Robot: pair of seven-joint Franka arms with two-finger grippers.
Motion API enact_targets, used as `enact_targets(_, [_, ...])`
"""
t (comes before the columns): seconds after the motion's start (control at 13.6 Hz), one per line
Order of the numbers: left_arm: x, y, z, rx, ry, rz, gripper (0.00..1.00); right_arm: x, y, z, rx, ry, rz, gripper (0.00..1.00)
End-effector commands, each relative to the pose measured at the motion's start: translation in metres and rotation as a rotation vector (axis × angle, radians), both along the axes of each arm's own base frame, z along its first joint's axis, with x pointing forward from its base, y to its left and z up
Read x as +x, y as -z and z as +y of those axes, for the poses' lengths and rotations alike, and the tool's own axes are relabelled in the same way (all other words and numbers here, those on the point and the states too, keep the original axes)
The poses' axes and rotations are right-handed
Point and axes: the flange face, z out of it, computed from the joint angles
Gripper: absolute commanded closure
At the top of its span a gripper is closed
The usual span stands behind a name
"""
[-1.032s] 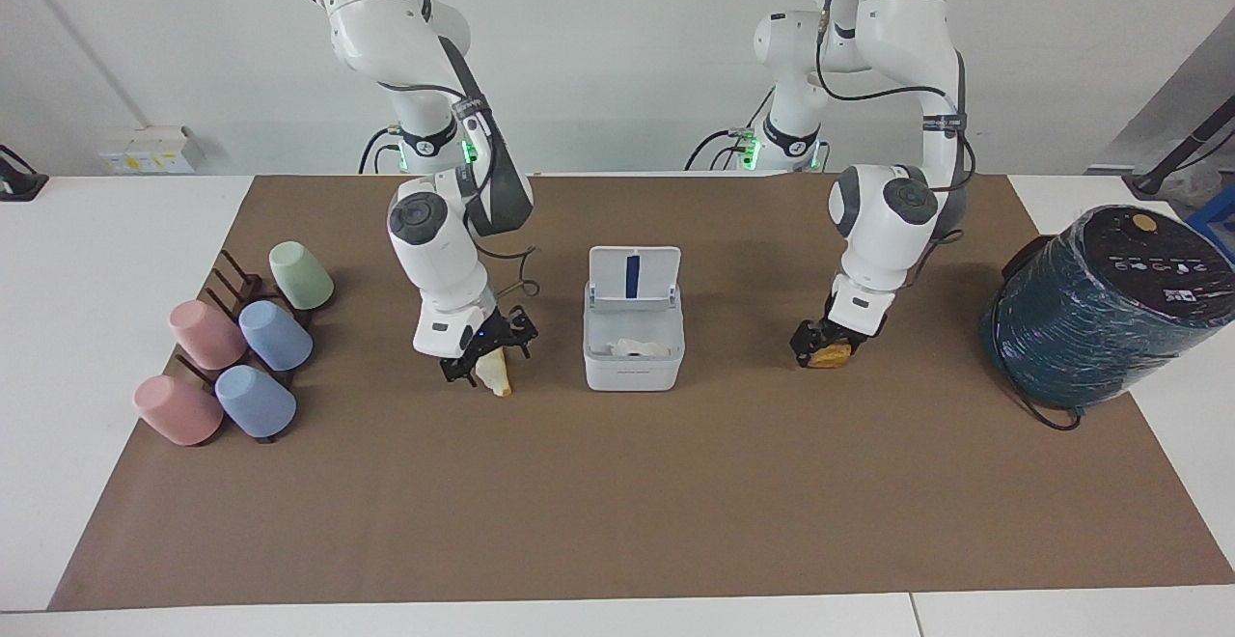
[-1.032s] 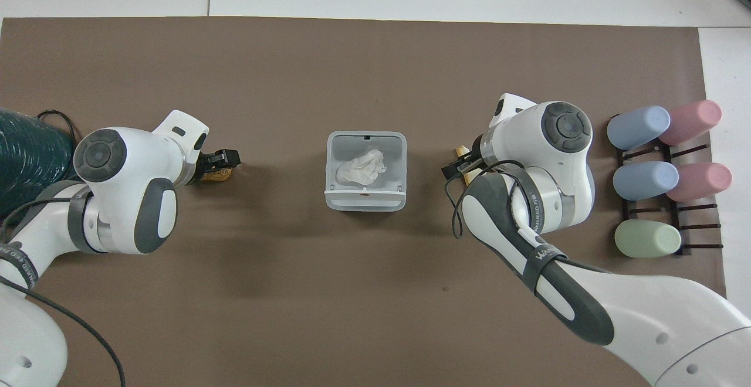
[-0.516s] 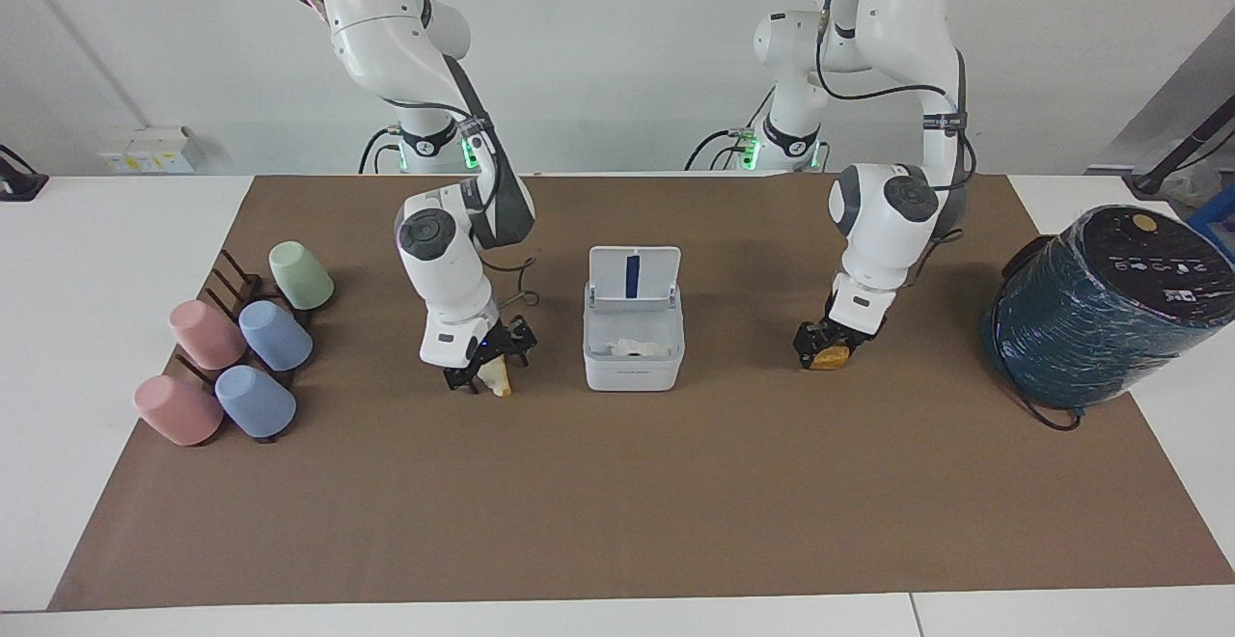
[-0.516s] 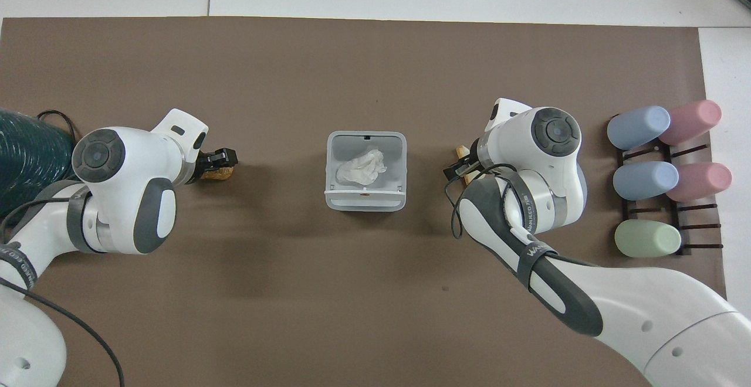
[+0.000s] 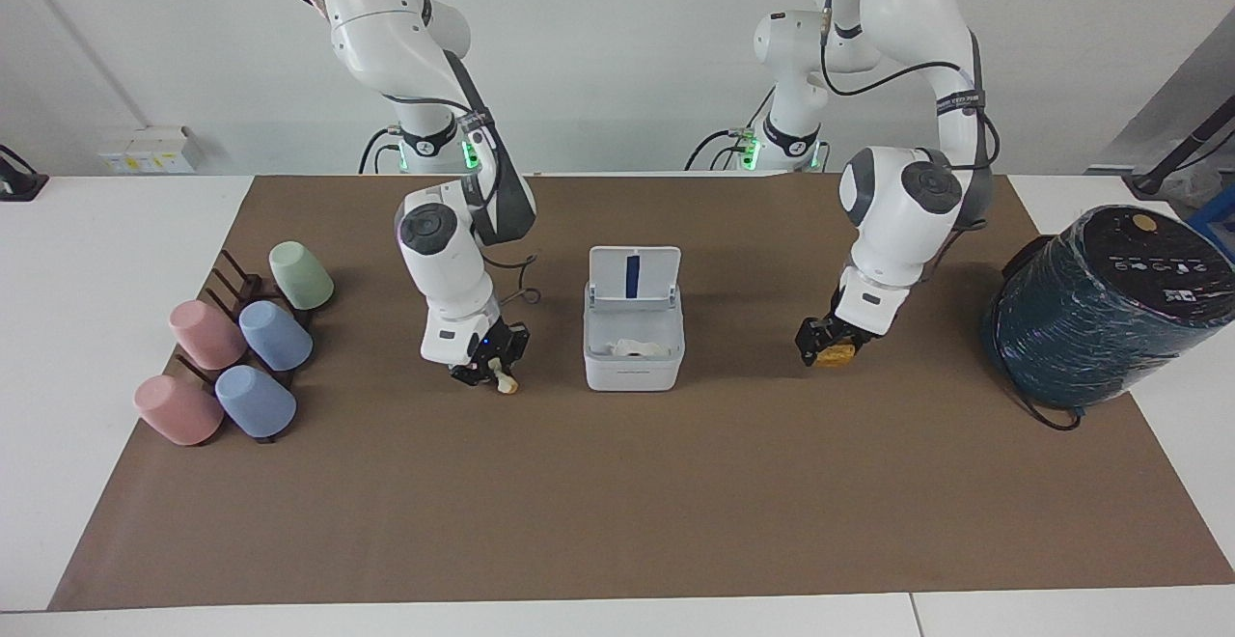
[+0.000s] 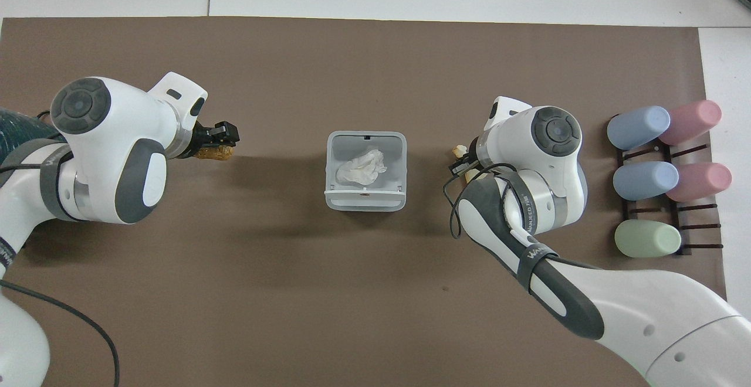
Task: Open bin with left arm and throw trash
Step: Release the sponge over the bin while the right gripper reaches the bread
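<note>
At the centre of both frames the bin (image 5: 633, 340) stands on the brown mat (image 5: 617, 502) of the tabletop, its lid (image 5: 634, 275) swung upright so the blue strip on the underside faces the camera across the table. A crumpled white tissue wad (image 6: 361, 166) lies inside the bin.

Right of centre in the facing frame, the left gripper (image 5: 828, 345) hangs low over the mat, its jaws clamped on the golden-brown lump (image 5: 833, 355); in the overhead frame the same lump (image 6: 214, 152) shows at middle left, well apart from the bin.

Left of centre in the facing frame, the right gripper (image 5: 489, 366) is down at the mat beside the bin, jaws closed around the pale yellow slice (image 5: 503, 383), whose lower tip pokes out below them.

Pastel cups (image 5: 236, 357) lie on a dark rack at the far left of the facing frame, and a big teal wrapped cylinder (image 5: 1100, 304) sits at its right edge.
</note>
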Motion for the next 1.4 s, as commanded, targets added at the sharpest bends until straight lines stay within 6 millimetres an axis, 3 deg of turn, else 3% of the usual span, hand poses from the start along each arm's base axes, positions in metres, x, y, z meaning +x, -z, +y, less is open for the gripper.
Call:
enact_targets(0.0, [0.001, -0.031, -0.050, 0.016, -0.033, 0.020, 0.72, 0.010, -0.029, -0.013, -0.017, 0.027, 0.031, 1.00])
enact_targets(0.37, [-0.034, -0.052, -0.154, -0.013, -0.086, 0.014, 0.70, 0.025, -0.098, -0.058, -0.005, 0.110, 0.012, 1.00])
enact_targets(0.66, [-0.061, -0.061, -0.213, -0.053, -0.107, -0.005, 0.69, 0.032, -0.143, -0.086, 0.005, 0.174, 0.004, 1.00])
enact_targets(0.88, [-0.076, -0.056, -0.239, -0.093, -0.146, -0.035, 0.66, 0.036, -0.165, -0.068, 0.104, 0.326, 0.012, 1.00])
enact_targets(1.18, [-0.082, -0.051, -0.256, -0.134, -0.167, -0.069, 0.44, 0.041, -0.182, -0.051, 0.252, 0.447, 0.034, 1.00])
enact_targets(1.33, [-0.082, -0.050, -0.255, -0.131, -0.168, -0.066, 0.07, 0.037, -0.184, -0.024, 0.299, 0.505, 0.059, 1.00])
